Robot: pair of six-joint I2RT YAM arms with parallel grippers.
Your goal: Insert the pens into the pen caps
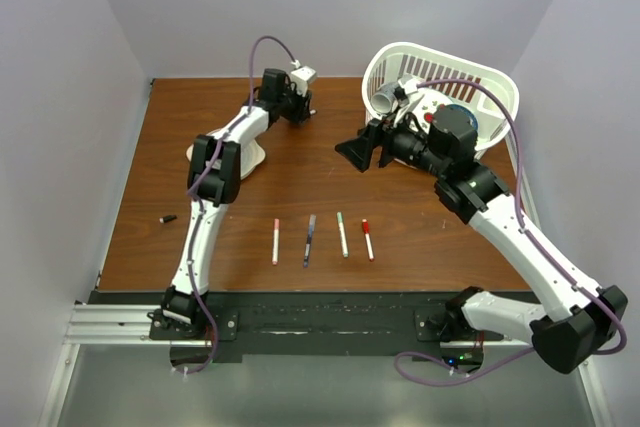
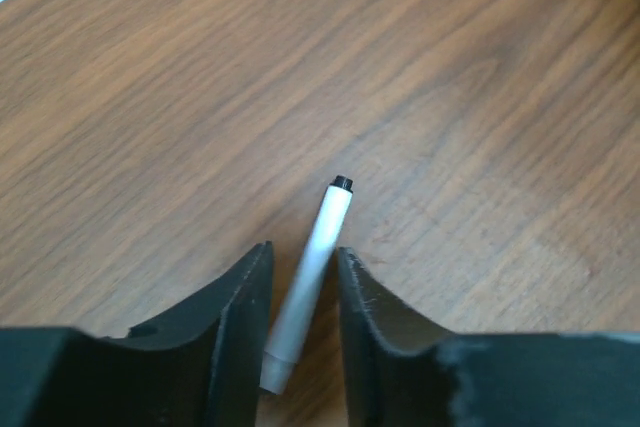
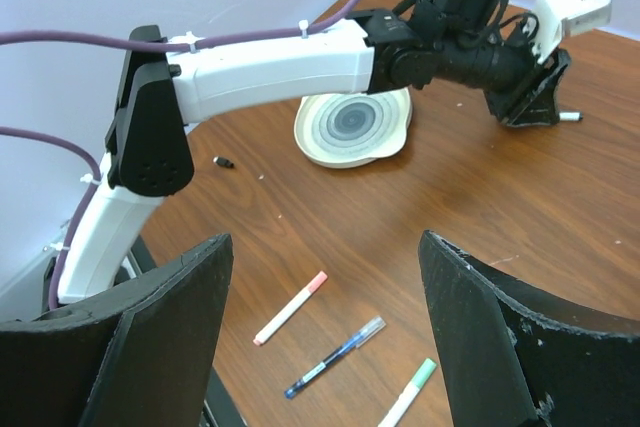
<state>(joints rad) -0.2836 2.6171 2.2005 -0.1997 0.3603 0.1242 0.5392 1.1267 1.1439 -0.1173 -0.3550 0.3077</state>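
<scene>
Wood-grain brown counter (image 1: 130, 247) carries everything. Far to the left, a tiny dark cap (image 1: 168, 218) lies alone, well apart from the other things. Beside it the left arm stretches toward the far side, passing over a round white disc (image 3: 353, 125) that lies flat on the wood.

At the end of that arm, the left tool (image 2: 303, 250) points down at the counter. Its two black fingers stand narrowly apart on either side of a white pen (image 2: 305, 287), which lies flat on the wood with its black tip pointing away from the wrist. The fingers do not yet pinch the barrel.

Nearer the arm bases, four pens lie in a row, roughly parallel and not touching: a pink-ended pen (image 1: 276, 241), then a dark blue pen (image 1: 309, 239), a green-ended pen (image 1: 342, 234) and a red-ended pen (image 1: 367, 239).

Right of centre, the right tool (image 3: 325, 245) hovers above the counter, its fingers spread wide with nothing between them, facing the left arm.

In the far right corner sits a white basket (image 1: 440, 51) with a grey roll (image 1: 385, 99) inside it.
</scene>
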